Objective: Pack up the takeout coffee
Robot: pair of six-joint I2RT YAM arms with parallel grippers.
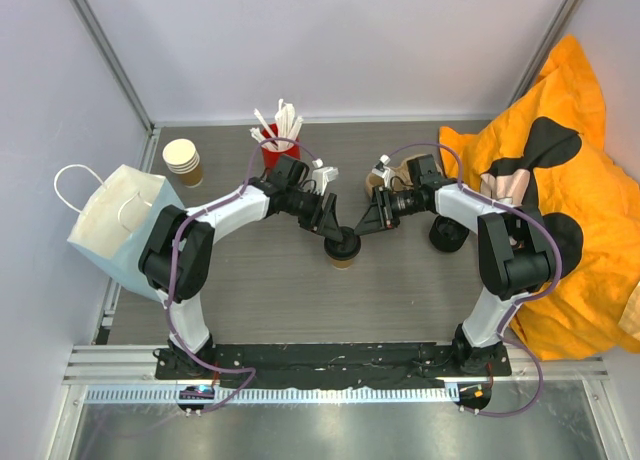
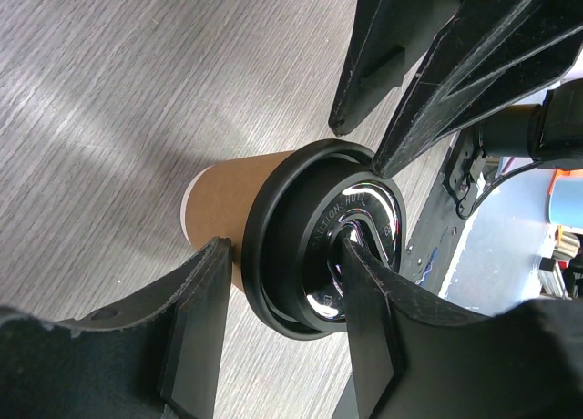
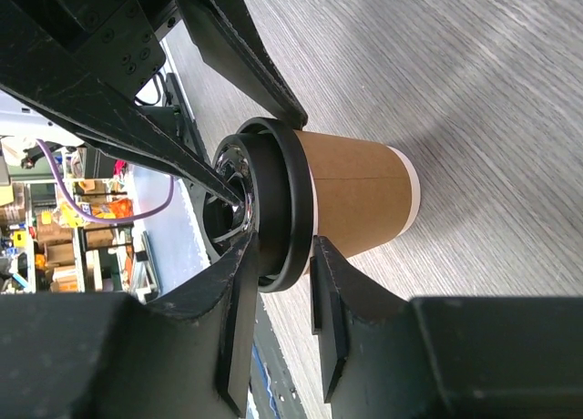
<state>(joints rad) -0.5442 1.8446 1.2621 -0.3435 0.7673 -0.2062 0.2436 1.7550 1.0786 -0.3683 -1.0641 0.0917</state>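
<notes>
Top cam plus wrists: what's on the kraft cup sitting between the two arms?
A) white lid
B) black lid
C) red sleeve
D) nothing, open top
B: a black lid caps the tan kraft cup, plain in both wrist views and seen as a dark disc from above.

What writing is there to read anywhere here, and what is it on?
"...UTION HO...": raised letters on the black lid, both ends cut off from view.
More raised lettering near it: too glary to read.
Kraft cup: no print visible.
Background clutter in the right wrist view: too blurred.
</notes>
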